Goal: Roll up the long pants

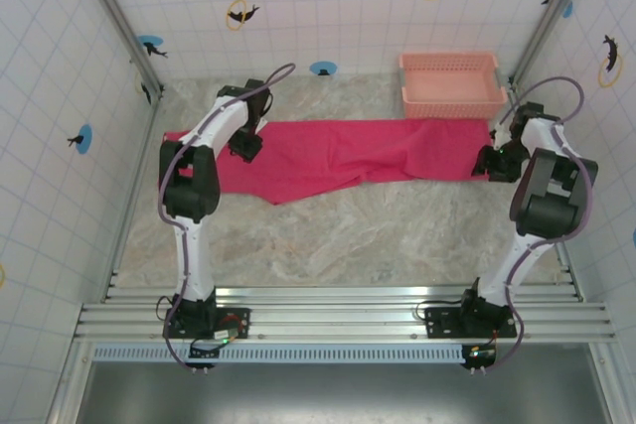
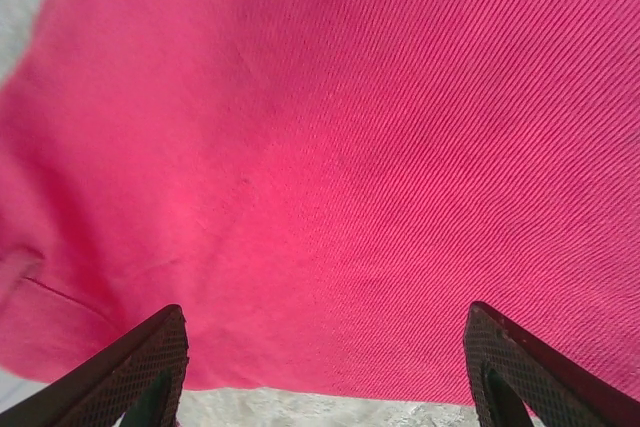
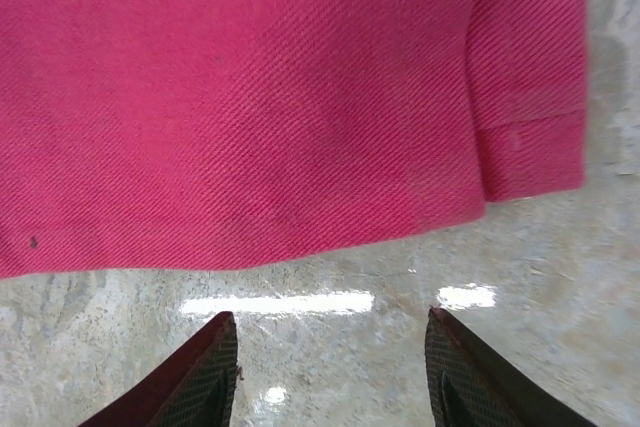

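Note:
The long pants (image 1: 348, 151) lie spread flat in a magenta-red band across the back half of the marble table (image 1: 348, 240). My left gripper (image 1: 245, 144) hovers over their left end. In the left wrist view it is open (image 2: 325, 367), with the cloth (image 2: 330, 147) spread flat under and ahead of it and nothing between the fingers. My right gripper (image 1: 489, 161) sits at the pants' right end. In the right wrist view it stands open (image 3: 330, 367) over bare table, just short of the cloth's edge (image 3: 250, 97) and a stitched hem (image 3: 530, 147).
A pale pink plastic basket (image 1: 452, 86) stands at the back right, touching the far edge of the pants. Tiled walls close in the table on three sides. Bare marble lies between the pants and the arm bases' rail (image 1: 338, 310).

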Controlling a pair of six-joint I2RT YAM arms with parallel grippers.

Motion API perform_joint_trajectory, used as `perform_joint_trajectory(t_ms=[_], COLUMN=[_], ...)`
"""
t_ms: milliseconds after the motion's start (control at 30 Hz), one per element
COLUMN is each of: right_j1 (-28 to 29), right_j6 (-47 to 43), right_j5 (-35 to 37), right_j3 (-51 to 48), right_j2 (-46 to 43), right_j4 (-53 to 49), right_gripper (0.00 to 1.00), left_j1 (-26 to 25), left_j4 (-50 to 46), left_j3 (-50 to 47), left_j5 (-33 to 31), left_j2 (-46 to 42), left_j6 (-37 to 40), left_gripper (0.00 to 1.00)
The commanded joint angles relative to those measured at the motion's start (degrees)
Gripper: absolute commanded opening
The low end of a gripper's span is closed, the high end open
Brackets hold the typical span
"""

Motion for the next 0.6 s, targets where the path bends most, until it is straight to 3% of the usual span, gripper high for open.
perform_joint_trajectory(t_ms=[0,333,567], right_j1=[-0.1,-0.4,-0.7], right_j6=[2.0,4.0,4.9], right_j5=[-1.1,-0.7,-1.2], right_j3=[-0.9,0.1,0.3], right_j2=[2.0,5.0,4.8], right_j4=[2.5,5.9,7.4], right_gripper=[0.51,0.49,0.40], left_j1=[0.8,0.8,0.8], left_j4=[0.1,-1.3,-1.9], left_j3=[-0.9,-1.4,-1.6], left_j5=[2.6,2.0,1.0], left_j2=[-0.5,-0.4,0.0], left_j6=[-1.7,-1.3,-1.3], left_gripper=[0.74,0.74,0.73])
